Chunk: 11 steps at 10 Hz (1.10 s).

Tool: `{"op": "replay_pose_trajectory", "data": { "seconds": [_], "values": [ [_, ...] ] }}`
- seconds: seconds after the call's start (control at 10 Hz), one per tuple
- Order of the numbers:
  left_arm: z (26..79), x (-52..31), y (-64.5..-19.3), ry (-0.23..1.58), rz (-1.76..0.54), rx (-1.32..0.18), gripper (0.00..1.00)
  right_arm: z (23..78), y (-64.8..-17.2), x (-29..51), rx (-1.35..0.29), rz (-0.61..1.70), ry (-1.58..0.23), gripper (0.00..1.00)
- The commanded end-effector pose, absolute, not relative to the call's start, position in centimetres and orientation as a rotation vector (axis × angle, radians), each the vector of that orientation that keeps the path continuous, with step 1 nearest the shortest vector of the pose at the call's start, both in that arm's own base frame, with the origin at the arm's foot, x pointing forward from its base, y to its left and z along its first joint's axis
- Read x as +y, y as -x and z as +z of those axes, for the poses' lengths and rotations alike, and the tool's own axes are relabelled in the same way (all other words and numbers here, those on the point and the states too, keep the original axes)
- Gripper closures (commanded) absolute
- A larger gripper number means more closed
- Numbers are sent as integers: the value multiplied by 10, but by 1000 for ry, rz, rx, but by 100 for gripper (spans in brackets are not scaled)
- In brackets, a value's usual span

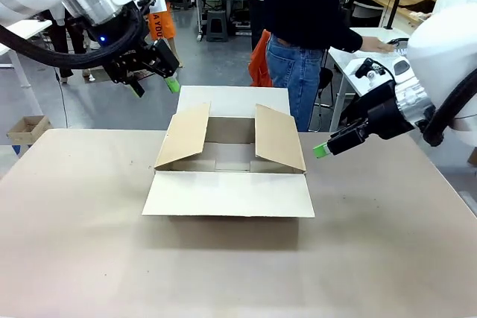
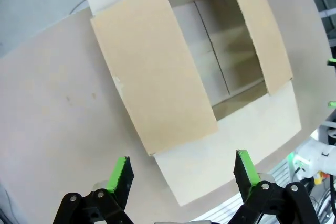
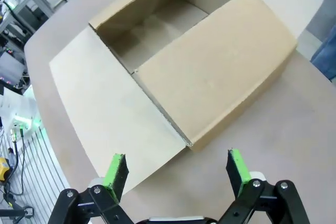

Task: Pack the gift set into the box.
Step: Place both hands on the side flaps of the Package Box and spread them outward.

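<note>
Beige tabletop point(image 1: 223, 273) runs bare from the near edge up to the box point(image 1: 227, 195), a brown cardboard carton sitting at mid-table with all four flaps undone. Its near flap sticks out above the table, the far flap reaches out the other way, and the two side flaps tilt part-way over the opening, where the bottom panels show.

The left gripper point(image 1: 155, 86) hangs in the air with its green pads spread wide and nothing between them. The carton lies below it and to its right, off the far-left corner. From its wrist, the box point(image 2: 157, 72) spreads out beneath the parted left gripper point(image 2: 182, 170).

The right gripper point(image 1: 322, 150), equally unclenched, hovers just beside the right side flap, with the carton to its left. Its wrist camera looks past the right gripper point(image 3: 176, 171) down onto the box point(image 3: 210, 77).

A person point(image 1: 298, 35) in jeans stands beyond the far edge.
</note>
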State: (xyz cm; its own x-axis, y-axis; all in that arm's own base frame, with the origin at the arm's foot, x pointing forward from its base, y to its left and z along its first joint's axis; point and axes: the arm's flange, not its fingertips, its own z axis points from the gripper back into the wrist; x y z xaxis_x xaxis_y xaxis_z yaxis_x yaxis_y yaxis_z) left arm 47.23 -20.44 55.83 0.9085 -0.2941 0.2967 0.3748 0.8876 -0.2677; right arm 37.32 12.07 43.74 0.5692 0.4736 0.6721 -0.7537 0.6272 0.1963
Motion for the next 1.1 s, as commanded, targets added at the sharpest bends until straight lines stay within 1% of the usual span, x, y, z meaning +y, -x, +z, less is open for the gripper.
{"op": "replay_pose_trajectory", "data": {
  "seconds": [0.0,0.1,0.3,0.4,0.7,1.0],
  "values": [
    [548,-265,-495,215,-335,-241,0,440,-371,123,-623,763,-498,0],
    [536,-308,-518,87,-290,-243,0,440,-371,123,-623,763,-498,0],
    [513,-358,-549,31,-309,-155,0,440,-371,123,-623,763,-498,0],
    [503,-369,-555,-11,-290,-141,0,440,-371,123,-623,763,-498,0],
    [490,-371,-556,-81,-226,-162,0,440,-371,123,-623,763,-498,0],
    [473,-371,-559,-117,-224,-155,0,440,-371,123,-623,763,-498,0]
  ]
}}
